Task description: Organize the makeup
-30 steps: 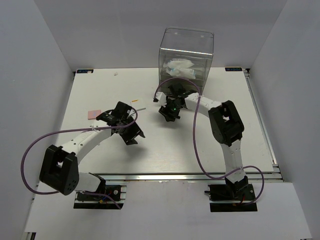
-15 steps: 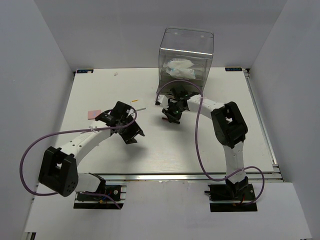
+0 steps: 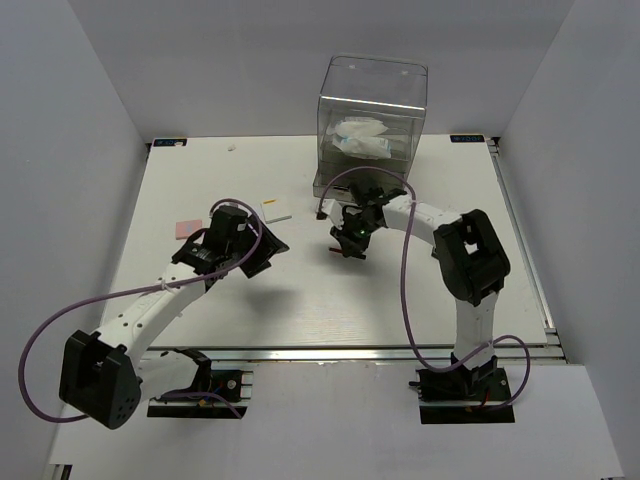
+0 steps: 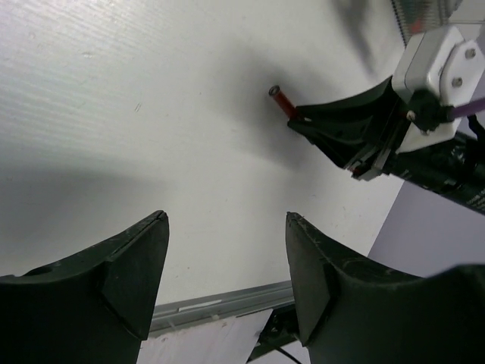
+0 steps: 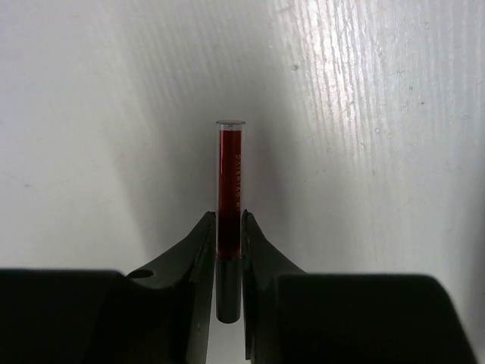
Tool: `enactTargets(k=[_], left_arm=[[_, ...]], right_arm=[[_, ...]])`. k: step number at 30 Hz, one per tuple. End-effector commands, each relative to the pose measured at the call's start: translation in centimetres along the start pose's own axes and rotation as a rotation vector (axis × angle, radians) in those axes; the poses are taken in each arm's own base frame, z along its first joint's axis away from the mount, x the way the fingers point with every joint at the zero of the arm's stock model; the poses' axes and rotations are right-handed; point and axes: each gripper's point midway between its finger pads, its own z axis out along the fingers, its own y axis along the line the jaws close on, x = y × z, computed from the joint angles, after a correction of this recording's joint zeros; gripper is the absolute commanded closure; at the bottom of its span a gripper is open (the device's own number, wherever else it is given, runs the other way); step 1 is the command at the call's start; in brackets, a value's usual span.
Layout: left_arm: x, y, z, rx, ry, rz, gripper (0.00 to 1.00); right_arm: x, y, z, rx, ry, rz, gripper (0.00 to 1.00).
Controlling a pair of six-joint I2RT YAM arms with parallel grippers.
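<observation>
My right gripper (image 5: 229, 227) is clamped on a slim red stick (image 5: 229, 174), its two black fingers (image 5: 198, 250) pressing the stick's dark lower end from either side. The stick projects straight ahead of the fingertips. It is a thin cylinder with a translucent deep red body, a clear rim at the far tip and faint lettering down its length. It is held low over the white table (image 3: 400, 290), whose surface is matte with a fine lined grain; I cannot tell whether the tip touches it. In the top view this gripper sits just in front of the clear acrylic box (image 3: 372, 115), which holds white-blue crinkly packets (image 3: 362, 138). My left gripper (image 4: 227, 258) is spread wide and holds nothing, with its broad, smooth black fingers well apart over bare table. It lies to the left of the right gripper, and the two are apart. A white flat square (image 3: 276, 209) with an orange mark lies flat just beyond my left wrist. A pink square (image 3: 188, 228) lies flat further left.
</observation>
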Motion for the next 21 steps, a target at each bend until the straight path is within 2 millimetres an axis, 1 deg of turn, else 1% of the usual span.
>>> enactTargets(k=[1, 2, 4, 5, 8, 9, 10, 11, 12, 13, 14, 15, 16, 17, 21], left_arm=[[-2.0, -1.8, -0.7, 0.087, -0.1, 0.001, 0.27], [-2.2, -2.0, -0.8, 0.095, -0.108, 0.005, 0.27], [-2.7, -2.6, -0.9, 0.115, -0.125, 0.013, 0.27], [-3.0, -2.9, -1.0, 0.125, -0.133, 0.024, 0.27], [-3.5, -3.6, -1.2, 0.144, -0.153, 0.046, 0.27], [-3.6, -3.8, -1.2, 0.15, -0.158, 0.048, 0.27], [-3.9, -4.0, -1.2, 0.161, -0.167, 0.052, 0.27], [-3.8, -4.0, -1.2, 0.163, -0.167, 0.053, 0.27], [-3.8, -4.2, -1.1, 0.177, -0.17, 0.054, 0.27], [-3.8, -4.2, -1.0, 0.18, -0.17, 0.054, 0.27], [-3.7, -4.1, -0.9, 0.181, -0.167, 0.051, 0.27], [-3.7, -4.2, -0.8, 0.188, -0.164, 0.052, 0.27], [-3.6, -4.3, -0.7, 0.189, -0.159, 0.054, 0.27], [-3.7, -4.4, -0.7, 0.19, -0.16, 0.058, 0.27], [-3.9, -4.5, -0.6, 0.196, -0.17, 0.066, 0.27]], right_arm=[[-3.3, 1.0, -3.3, -0.011, -0.111, -0.04, 1.0], [-4.2, 1.1, -4.1, -0.003, -0.135, -0.051, 1.0], [-5.1, 1.0, -5.1, 0.006, -0.158, -0.051, 1.0], [-6.4, 0.6, -6.2, 0.022, -0.191, -0.047, 1.0], [-8.5, -0.9, -8.7, 0.07, -0.247, -0.028, 1.0], [-10.0, -2.4, -10.4, 0.119, -0.282, -0.023, 1.0], [-10.6, -3.3, -11.2, 0.146, -0.293, -0.02, 1.0], [-10.6, -4.8, -11.9, 0.193, -0.287, -0.009, 1.0], [-11.9, -6.0, -13.3, 0.241, -0.311, -0.026, 1.0], [-11.9, -7.0, -13.5, 0.267, -0.304, -0.029, 1.0], [-11.7, -8.4, -14.1, 0.317, -0.291, -0.03, 1.0], [-12.2, -9.4, -14.8, 0.352, -0.293, -0.055, 1.0], [-12.0, -10.2, -14.7, 0.374, -0.28, -0.056, 1.0], [-11.7, -11.3, -15.0, 0.413, -0.268, -0.058, 1.0], [-11.4, -14.0, -15.5, 0.519, -0.232, -0.113, 1.0]])
